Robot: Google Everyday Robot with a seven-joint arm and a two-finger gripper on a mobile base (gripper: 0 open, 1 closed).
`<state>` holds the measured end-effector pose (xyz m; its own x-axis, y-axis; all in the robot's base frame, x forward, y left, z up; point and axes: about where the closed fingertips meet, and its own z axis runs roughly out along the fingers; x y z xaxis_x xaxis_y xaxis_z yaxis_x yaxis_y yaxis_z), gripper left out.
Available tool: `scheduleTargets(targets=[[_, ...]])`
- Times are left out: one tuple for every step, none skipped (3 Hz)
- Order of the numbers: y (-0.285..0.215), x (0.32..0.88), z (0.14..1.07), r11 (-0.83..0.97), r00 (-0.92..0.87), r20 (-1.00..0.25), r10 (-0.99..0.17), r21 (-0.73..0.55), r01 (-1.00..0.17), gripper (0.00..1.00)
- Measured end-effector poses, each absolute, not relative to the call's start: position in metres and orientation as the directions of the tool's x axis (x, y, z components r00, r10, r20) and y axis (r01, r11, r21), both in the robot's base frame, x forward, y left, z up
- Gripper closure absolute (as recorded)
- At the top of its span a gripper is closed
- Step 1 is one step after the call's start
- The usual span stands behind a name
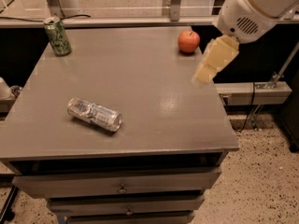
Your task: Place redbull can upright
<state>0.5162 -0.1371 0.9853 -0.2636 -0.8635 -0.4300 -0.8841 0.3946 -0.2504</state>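
Sideways, redbull can [94,114] lies apart from gripper fingers [206,72] near apple [188,41].

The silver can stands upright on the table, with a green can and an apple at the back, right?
Not quite: the camera view shows the silver can lying on its side. The green can and apple are at the back; the gripper hovers near the apple.

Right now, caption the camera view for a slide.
Redbull can lies on its side on the table; gripper hovers above its right edge, near the apple.
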Motion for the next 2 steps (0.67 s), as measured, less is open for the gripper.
scheduleTargets(targets=[[-0.080,0.542,0.990,0.423,-0.270,-0.535,-0.800,-0.186,-0.887,0.00],[-0.020,0.542,0.992,0.410,-0.256,-0.648,-0.718,-0.096,-0.907,0.00]])
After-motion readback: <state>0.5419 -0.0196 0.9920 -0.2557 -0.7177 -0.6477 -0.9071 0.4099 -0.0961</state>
